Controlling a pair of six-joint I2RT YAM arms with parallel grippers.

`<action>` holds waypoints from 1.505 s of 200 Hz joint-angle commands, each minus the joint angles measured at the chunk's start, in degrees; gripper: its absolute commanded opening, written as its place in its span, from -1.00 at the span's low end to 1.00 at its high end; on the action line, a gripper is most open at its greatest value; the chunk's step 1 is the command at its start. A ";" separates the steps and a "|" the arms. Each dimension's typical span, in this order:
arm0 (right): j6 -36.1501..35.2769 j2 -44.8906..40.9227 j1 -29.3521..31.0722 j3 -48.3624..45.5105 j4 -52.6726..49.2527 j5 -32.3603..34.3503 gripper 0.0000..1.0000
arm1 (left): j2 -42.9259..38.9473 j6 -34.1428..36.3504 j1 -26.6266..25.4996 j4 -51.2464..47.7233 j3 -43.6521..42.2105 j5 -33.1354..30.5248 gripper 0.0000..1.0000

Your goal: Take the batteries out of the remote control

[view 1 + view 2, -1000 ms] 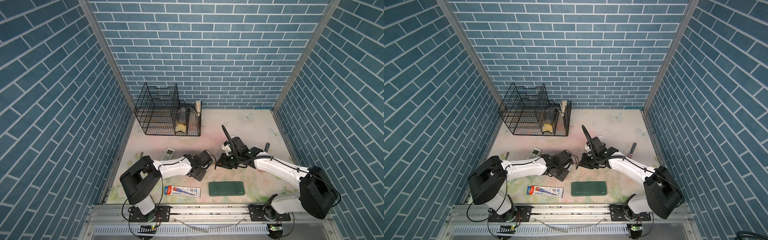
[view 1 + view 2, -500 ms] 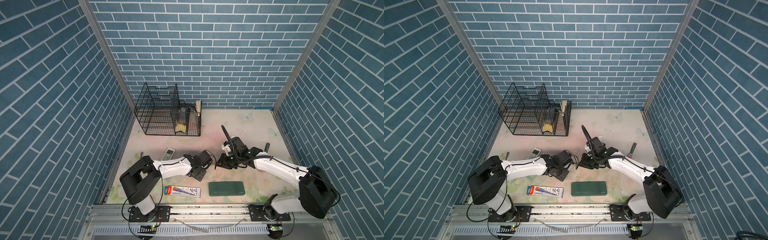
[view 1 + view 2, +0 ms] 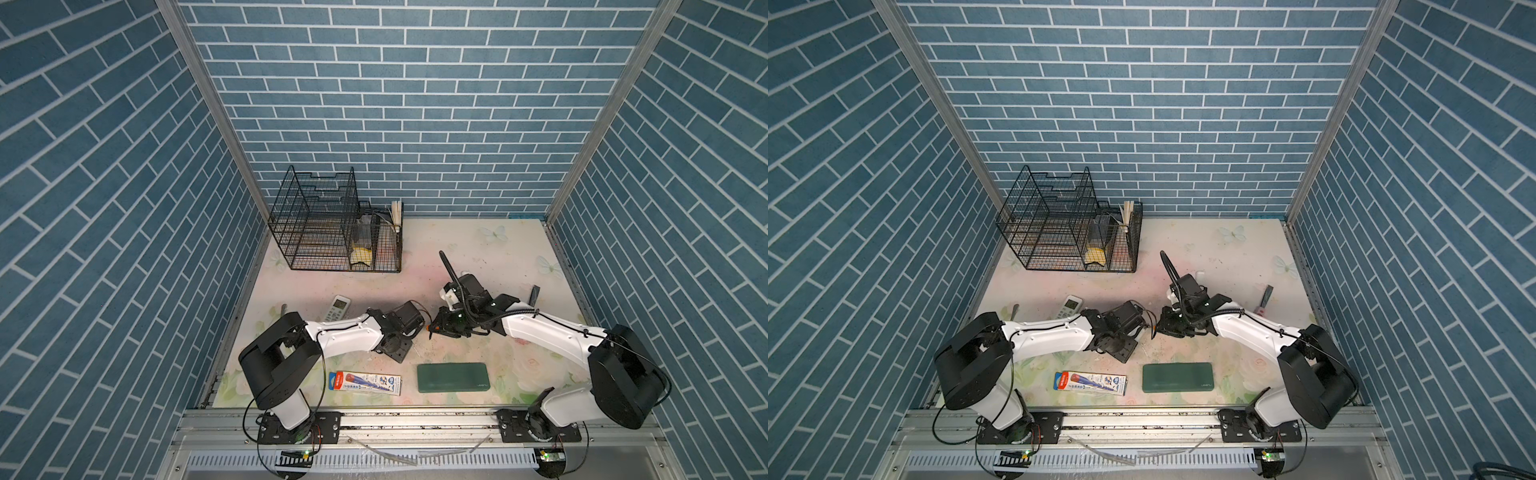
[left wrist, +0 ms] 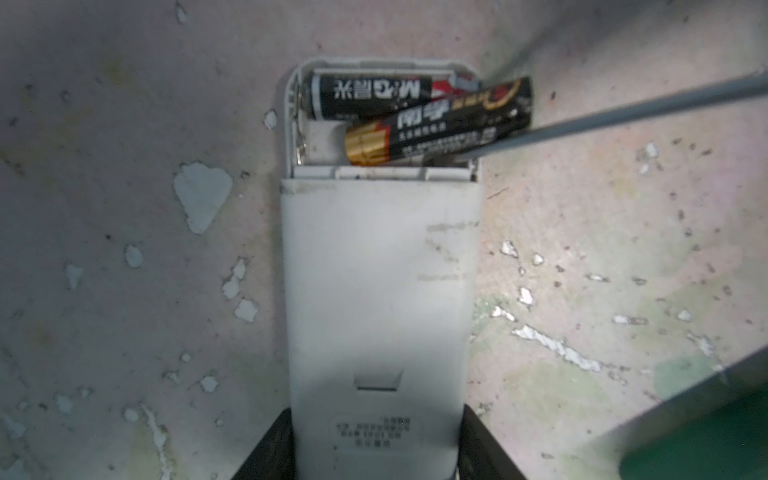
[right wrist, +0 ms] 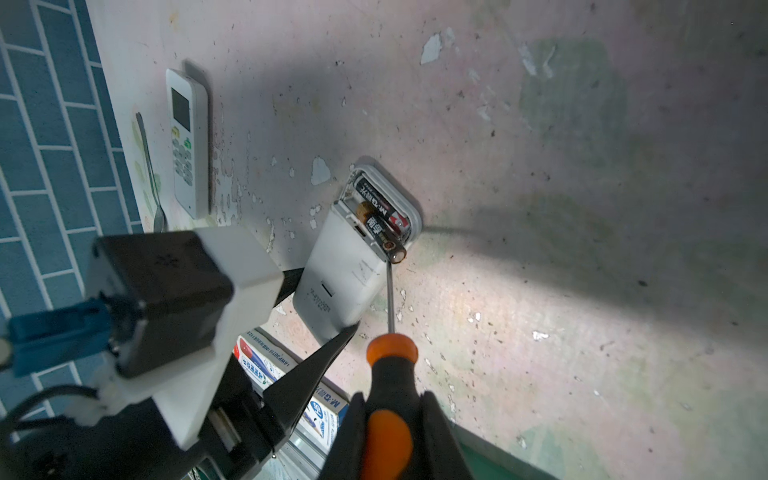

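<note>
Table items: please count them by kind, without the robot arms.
Remote controls: 2, held, loose
Batteries: 2
Screwdriver: 1
Spoon: 1
Wire rack: 1
Printed box: 1
Green case: 1
Small dark tool: 1
Total: 10

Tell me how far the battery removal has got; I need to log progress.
Done: the remote control has its battery bay uncovered. In hand: the left gripper holds the remote while the right gripper levers one battery up with the screwdriver. Left: the lifted battery and the seated battery both remain inside.
</note>
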 commanded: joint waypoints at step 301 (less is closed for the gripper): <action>-3.51 -0.86 -7.79 5.19 1.28 0.61 -1.00 | 6.95 -3.10 -1.38 0.60 -4.02 0.60 0.47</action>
